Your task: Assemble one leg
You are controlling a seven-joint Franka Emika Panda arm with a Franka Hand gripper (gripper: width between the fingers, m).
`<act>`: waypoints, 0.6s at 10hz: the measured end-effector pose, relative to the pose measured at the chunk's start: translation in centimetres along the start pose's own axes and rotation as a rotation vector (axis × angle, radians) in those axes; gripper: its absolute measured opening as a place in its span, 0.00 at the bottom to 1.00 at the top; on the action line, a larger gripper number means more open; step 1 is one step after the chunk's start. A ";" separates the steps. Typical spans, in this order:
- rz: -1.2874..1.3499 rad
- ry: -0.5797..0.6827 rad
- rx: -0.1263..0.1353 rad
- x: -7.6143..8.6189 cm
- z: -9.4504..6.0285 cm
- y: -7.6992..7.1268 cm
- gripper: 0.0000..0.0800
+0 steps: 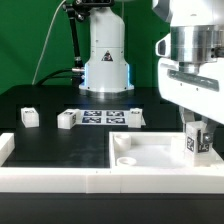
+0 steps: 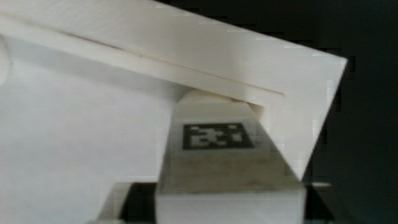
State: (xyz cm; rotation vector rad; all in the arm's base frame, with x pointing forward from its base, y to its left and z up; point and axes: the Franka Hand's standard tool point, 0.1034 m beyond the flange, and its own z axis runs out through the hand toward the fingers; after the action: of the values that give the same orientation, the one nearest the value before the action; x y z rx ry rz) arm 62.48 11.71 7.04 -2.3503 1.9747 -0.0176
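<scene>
White plastic makes up nearly everything on the black table [image 1: 60,100]: the large square tabletop piece [image 1: 160,155] with its raised rim, the loose legs, and the low fence [image 1: 55,175] along the front. The gripper [image 1: 197,128] hangs over that square piece, at its corner toward the exterior view's right, and is closed on the leg [image 1: 198,143], which stands upright with its tag facing the camera. The lower end of this leg is at, or just above, the floor of the square piece; contact cannot be judged. In the wrist view the same leg [image 2: 219,160] is seen end-on between the two fingers [image 2: 143,205], its tagged face toward the lens, with the corner of the square piece [image 2: 107,120] behind it.

Three other legs lie beyond the square piece, well apart from it: the far left leg [image 1: 29,117], the second leg [image 1: 67,120] and the third leg [image 1: 136,118]. The marker board [image 1: 103,117] lies flat between the second and third, and a round socket [image 1: 121,143] shows in the square piece's nearest left corner
</scene>
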 end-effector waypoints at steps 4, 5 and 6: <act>0.384 -0.013 0.000 0.0 0.0 0.0 0.36; 0.436 -0.022 0.000 0.0 0.0 0.0 0.36; 0.467 -0.026 0.000 0.0 0.0 0.0 0.36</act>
State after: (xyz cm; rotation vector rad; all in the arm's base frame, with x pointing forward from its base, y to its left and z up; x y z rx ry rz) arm 62.45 11.74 7.08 -1.8202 2.4504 0.0391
